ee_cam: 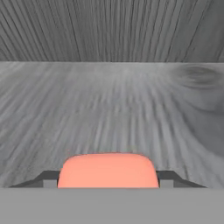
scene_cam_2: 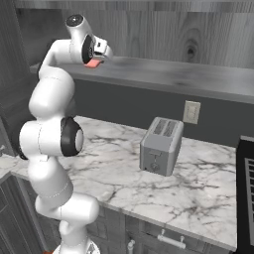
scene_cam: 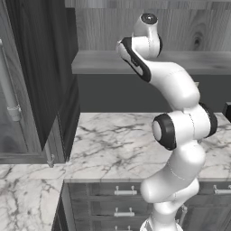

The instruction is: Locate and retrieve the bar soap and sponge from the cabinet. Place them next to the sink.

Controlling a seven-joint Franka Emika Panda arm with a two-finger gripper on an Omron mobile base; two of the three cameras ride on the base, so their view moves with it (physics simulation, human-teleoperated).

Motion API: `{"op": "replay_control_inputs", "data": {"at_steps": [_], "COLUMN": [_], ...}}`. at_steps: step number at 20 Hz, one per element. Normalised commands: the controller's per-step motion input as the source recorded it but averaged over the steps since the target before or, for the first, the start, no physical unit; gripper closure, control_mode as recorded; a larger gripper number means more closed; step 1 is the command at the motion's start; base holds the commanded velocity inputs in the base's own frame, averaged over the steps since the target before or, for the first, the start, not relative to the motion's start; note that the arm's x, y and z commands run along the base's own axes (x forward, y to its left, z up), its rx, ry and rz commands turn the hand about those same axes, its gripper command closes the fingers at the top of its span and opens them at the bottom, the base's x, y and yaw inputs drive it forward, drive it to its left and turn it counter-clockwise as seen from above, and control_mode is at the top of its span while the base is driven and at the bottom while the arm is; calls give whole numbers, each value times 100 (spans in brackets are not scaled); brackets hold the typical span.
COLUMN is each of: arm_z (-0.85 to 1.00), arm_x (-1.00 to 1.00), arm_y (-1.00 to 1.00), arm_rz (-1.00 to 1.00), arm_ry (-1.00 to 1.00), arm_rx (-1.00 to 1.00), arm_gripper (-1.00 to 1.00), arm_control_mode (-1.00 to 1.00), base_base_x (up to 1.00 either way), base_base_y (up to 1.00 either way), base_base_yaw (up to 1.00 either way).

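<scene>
The salmon-pink bar soap [ee_cam: 108, 170] sits between my gripper's [ee_cam: 108, 178] two dark fingertips [ee_cam: 48, 178], which press against its two sides just over the cabinet's grey shelf [ee_cam: 109, 109]. From the right base view, the bar soap [scene_cam_2: 92, 63] shows under the hand at the left end of the cabinet shelf [scene_cam_2: 173, 74], with the gripper [scene_cam_2: 96, 58] shut on it. The cabinet's wood-grain back [scene_cam: 103, 31] rises behind the arm. The sponge and the sink are out of view.
A silver toaster [scene_cam_2: 159, 145] stands on the white marble counter [scene_cam: 117, 144] below the shelf, near a wall outlet [scene_cam_2: 191, 112]. A dark cabinet door [scene_cam: 40, 67] hangs open at the left, beside a wood-fronted cabinet with a long handle [scene_cam: 9, 90]. Drawers [scene_cam: 124, 191] run under the counter.
</scene>
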Motion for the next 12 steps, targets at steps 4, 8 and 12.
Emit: {"op": "replay_control_inputs", "data": {"at_steps": [4,8,12], "arm_z": [1,1,6], "arm_x": [-54,-59,-66], "arm_y": [-22,-17,-4], "arm_rz": [0,1,1], "arm_ry": [-4,-5,-3], "arm_rx": [2,1,0], "arm_gripper": [100,100,100], "arm_control_mode": [-100,-100,-100], "base_base_x": [0,0,0], "base_base_y": [0,0,0], "base_base_yaw": [0,0,0]}}
